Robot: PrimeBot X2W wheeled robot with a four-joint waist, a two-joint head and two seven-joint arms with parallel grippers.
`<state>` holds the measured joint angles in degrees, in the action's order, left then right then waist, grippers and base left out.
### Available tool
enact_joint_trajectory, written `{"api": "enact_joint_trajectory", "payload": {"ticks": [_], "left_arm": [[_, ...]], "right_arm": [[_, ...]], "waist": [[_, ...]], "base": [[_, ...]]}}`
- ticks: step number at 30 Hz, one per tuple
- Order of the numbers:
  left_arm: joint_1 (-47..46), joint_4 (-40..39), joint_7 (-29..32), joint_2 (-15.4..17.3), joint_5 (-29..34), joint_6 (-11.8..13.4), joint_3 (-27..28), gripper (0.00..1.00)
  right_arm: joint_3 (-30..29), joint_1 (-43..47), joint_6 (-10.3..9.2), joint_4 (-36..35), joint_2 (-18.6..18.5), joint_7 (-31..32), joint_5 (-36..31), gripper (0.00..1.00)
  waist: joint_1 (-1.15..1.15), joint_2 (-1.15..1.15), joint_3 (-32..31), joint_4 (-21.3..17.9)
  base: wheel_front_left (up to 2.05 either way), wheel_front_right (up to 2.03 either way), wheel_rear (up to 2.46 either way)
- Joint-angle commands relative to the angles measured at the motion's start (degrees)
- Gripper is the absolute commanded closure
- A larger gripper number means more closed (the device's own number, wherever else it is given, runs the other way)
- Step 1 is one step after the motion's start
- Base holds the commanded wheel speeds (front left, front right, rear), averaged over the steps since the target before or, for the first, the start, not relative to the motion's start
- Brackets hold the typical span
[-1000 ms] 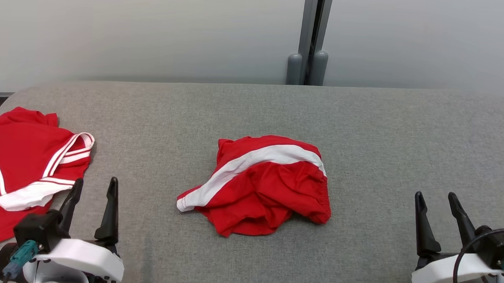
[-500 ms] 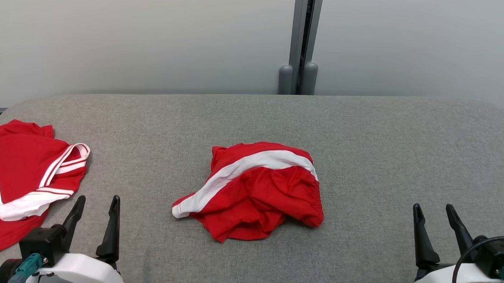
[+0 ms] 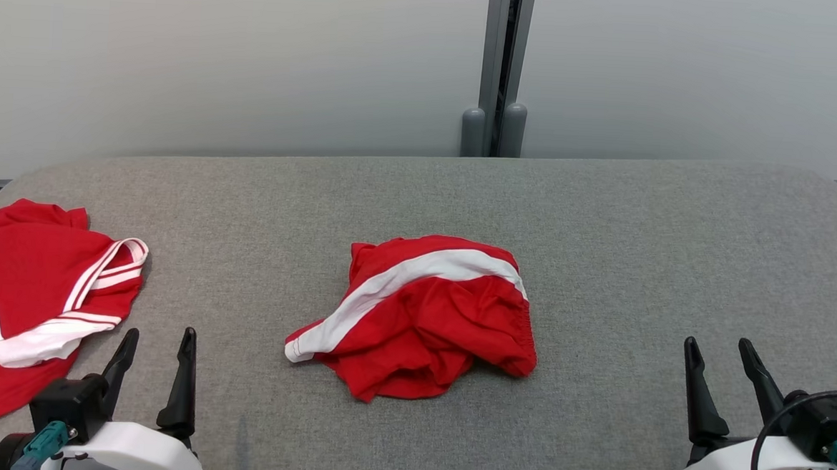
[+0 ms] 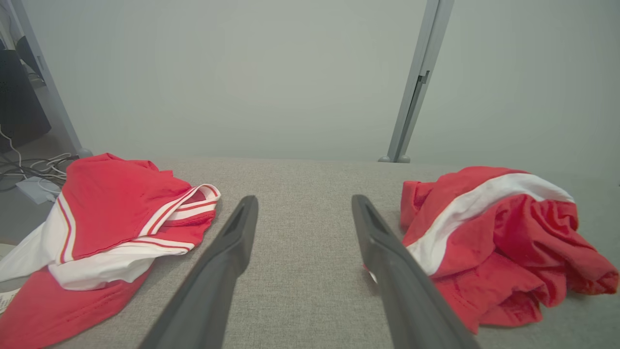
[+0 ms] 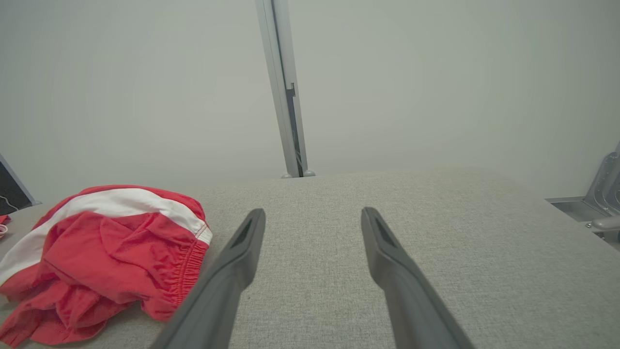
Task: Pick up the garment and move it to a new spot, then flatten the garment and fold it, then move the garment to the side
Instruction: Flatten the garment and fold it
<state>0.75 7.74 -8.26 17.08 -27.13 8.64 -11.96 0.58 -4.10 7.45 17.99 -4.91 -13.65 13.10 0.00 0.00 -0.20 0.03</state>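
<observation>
A crumpled red garment [image 3: 421, 314] with a broad white stripe lies in a heap at the middle of the grey fabric table [image 3: 640, 239]. My left gripper [image 3: 160, 334] stands open near the front left, empty, well to the left of the heap. In the left wrist view the garment [image 4: 494, 232] lies just right of the open left gripper [image 4: 304, 198]. My right gripper [image 3: 717, 344] is open and empty at the front right, far from the cloth. The right wrist view has the garment [image 5: 111, 232] left of the right gripper [image 5: 314, 211].
A second red garment with thin white stripes [image 3: 36, 294] lies at the table's left edge, close to my left gripper, and shows too in the left wrist view [image 4: 116, 218]. A grey post [image 3: 497, 67] and pale wall stand behind the table.
The head camera shifted slightly, so the whole picture moved down and left. The garment lies as before and both grippers stay open in place.
</observation>
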Motion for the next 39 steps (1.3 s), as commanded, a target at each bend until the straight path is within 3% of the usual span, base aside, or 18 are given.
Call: {"api": "enact_joint_trajectory", "payload": {"ticks": [1, 22, 27, 39], "left_arm": [[0.18, -0.26, 0.12, 0.28, -0.13, 0.40, 0.02, 0.00], [-3.59, -0.26, -0.13, 0.11, -0.20, -0.02, -1.22, 0.00], [-6.51, 0.29, -0.66, -0.42, 0.21, -0.84, -2.09, 0.00], [-12.84, 4.65, -3.15, -2.29, 0.35, -3.21, -4.20, 0.00]], "right_arm": [[-0.07, 0.30, 0.07, 0.07, -0.08, -0.13, -0.04, 0.00], [0.60, -4.91, 0.07, 1.89, -1.79, -0.38, 0.96, 0.00], [5.20, -10.12, 0.07, 6.27, -3.56, -0.17, 4.76, 0.00], [24.67, -21.86, 0.07, 16.20, -9.22, 5.14, 19.54, 0.00]], "waist": [[0.00, 0.00, 0.04, -0.02], [0.00, 0.00, 3.81, 1.21], [0.00, 0.00, 7.01, 3.99], [0.00, 0.00, 12.59, 10.51]], "base": [[0.00, 0.00, 0.00], [0.00, 0.00, 0.00], [0.00, 0.00, 0.00], [0.00, 0.00, 0.00]]}}
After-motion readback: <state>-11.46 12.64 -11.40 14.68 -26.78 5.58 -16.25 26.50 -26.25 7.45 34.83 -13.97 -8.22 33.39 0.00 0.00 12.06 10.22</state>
